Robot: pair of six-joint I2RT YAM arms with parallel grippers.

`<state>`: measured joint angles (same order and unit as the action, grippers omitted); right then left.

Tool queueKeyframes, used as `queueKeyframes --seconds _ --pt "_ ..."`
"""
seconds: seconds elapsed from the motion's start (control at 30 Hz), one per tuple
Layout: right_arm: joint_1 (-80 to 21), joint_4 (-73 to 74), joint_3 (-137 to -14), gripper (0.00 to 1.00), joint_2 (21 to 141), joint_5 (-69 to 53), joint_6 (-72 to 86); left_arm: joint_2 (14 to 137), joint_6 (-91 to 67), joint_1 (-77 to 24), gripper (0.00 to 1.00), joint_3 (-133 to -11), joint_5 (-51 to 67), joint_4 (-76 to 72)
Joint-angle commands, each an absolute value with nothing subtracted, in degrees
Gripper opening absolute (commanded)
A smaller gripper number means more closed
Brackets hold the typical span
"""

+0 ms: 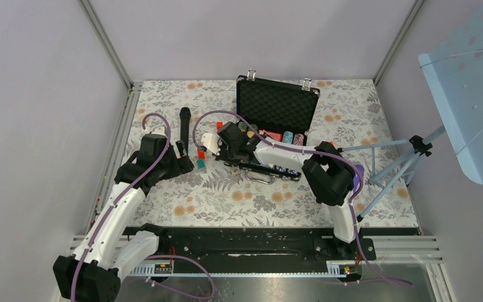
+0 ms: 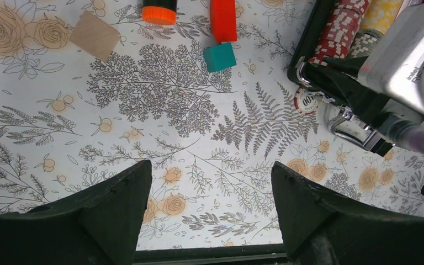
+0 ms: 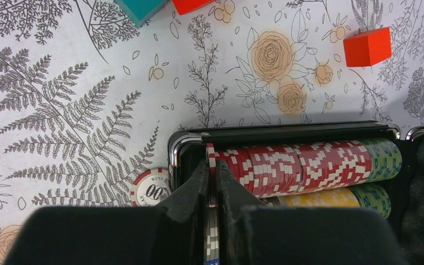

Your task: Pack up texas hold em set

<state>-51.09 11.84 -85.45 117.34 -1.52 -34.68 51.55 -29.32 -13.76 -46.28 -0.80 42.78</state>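
R gripper [image 3: 211, 168] is pinched nearly closed on 1 red chip [image 3: 211, 152], held on edge at the end of the red row [image 3: 292, 168] inside the case [image 3: 287, 131]. It's upright like that bc the chips sit sideways in their slot, so this 1 can go in flush w/ the rest. The insert step looks about done; letting go is prob next. A yellow row [image 3: 314, 197] lies just beside the red 1, so the chip tray looks mostly filled. 1 loose chip [image 3: 152, 187] marked 00 lies flat on the cloth [image 2: 160, 110] just beside the case corner at the red row's end; can't tell if it touches the rim. Prob the next pick, and flat on cloth it may be awkward to pinch, so an edge grab or a slide could be needed. L gripper [image 2: 211, 168] is spread wide w/ nothing in it, hovering over cloth left of the case, likely parked there so the 2 arms don't clash. From above, the lid [image 1: 277, 104] stands upright at the back, foam facing forward, so closing + latching isn't done yet. Not part of the set: mic [image 1: 184, 123], red block [image 2: 223, 19], teal block [image 2: 220, 57], wood block [image 2: 95, 36], all left of the case.
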Motion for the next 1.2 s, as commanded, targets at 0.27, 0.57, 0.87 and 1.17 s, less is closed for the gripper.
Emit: queueKeyframes --seconds 0.27,0.57,0.87,1.17 --pt "-49.13 9.67 -82.53 0.02 113.37 9.29 -38.54 51.68 -28.32 -13.40 0.79 -46.14 1.42 40.70" --pt "-49.07 9.67 -82.19 0.15 113.02 9.24 -38.54 51.77 -28.28 -13.45 0.79 -46.14 1.49 40.69" --pt "-49.08 9.66 -82.52 0.25 111.99 6.93 -37.38 51.94 -28.25 -13.41 0.79 -46.10 1.56 40.62" --pt "-49.04 9.53 -83.13 0.26 109.87 4.04 -35.55 51.99 -28.28 -13.44 0.79 -46.12 1.59 40.65"
